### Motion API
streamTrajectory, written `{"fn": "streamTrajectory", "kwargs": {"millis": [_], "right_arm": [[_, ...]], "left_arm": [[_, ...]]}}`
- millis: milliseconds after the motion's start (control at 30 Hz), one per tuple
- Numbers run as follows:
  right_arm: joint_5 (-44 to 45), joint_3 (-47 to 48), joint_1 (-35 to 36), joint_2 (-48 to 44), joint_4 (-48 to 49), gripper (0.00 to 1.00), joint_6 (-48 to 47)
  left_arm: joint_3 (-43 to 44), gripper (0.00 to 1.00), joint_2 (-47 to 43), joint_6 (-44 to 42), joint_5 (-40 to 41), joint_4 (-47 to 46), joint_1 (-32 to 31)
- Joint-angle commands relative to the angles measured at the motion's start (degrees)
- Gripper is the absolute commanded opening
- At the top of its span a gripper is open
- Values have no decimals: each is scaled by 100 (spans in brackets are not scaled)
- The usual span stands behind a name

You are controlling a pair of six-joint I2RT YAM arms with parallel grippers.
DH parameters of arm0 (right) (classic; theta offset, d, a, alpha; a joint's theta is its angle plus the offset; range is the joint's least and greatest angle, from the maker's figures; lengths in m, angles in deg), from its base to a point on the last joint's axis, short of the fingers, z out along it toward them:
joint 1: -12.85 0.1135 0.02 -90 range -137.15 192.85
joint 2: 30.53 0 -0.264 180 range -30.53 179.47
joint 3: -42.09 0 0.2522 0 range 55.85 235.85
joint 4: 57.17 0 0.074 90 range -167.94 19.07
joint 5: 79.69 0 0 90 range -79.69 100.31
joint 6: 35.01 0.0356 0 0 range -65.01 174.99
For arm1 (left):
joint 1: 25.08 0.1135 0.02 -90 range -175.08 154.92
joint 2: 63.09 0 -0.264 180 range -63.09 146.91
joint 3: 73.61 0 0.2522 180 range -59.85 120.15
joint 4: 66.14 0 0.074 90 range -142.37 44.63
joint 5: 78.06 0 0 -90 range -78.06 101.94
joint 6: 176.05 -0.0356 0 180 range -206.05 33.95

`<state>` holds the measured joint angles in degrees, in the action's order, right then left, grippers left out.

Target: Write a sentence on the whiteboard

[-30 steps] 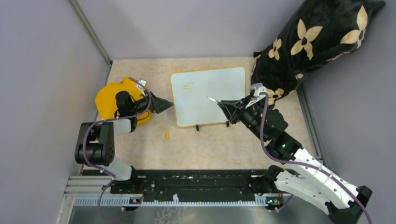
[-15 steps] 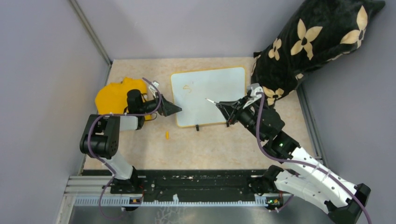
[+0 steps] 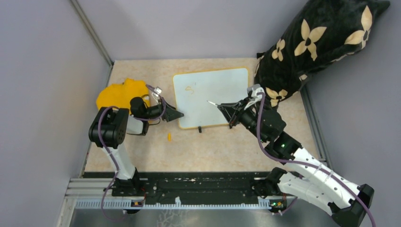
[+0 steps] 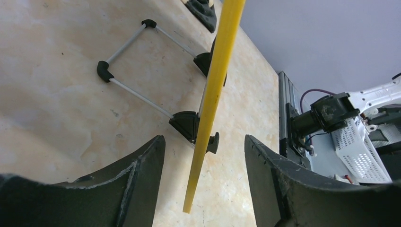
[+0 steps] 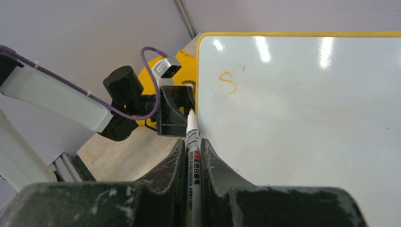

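The whiteboard (image 3: pixel 213 101) lies in the middle of the table, and only an orange "S" (image 3: pixel 189 88) shows of the sentence. My right gripper (image 3: pixel 227 110) is shut on a white marker (image 3: pixel 213 103) whose tip points left over the board's middle. In the right wrist view the marker (image 5: pixel 193 137) sits between the closed fingers, with the "S" (image 5: pixel 227 82) ahead on the board (image 5: pixel 302 104). My left gripper (image 3: pixel 178 114) is open at the board's near-left corner. In the left wrist view the yellow frame edge (image 4: pixel 215 90) stands between the spread fingers (image 4: pixel 146 165), apart from both.
A yellow cloth (image 3: pixel 120 94) lies left of the board, behind the left arm. A small orange cap (image 3: pixel 169 137) lies on the table in front of the board. A black flowered pillow (image 3: pixel 321 42) fills the back right corner. Grey walls close in left and right.
My left gripper has shifted a little right and down at the board's near-left corner. My right gripper and marker have shifted slightly left.
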<state>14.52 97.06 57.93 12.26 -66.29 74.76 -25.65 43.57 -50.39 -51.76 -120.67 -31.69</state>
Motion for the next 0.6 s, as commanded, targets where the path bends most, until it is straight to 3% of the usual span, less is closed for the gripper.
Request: {"fn": "streamTrajectory", "kwargs": {"millis": [0,567], "right_arm": [[-32,133,-25,-5,169,0,84],[-97,97,-27,147,277,0,150]], "left_arm": [[-98,66,158,166,-310,-1003,28],[-106,40,525,-17,-515,-1481,-120]]}}
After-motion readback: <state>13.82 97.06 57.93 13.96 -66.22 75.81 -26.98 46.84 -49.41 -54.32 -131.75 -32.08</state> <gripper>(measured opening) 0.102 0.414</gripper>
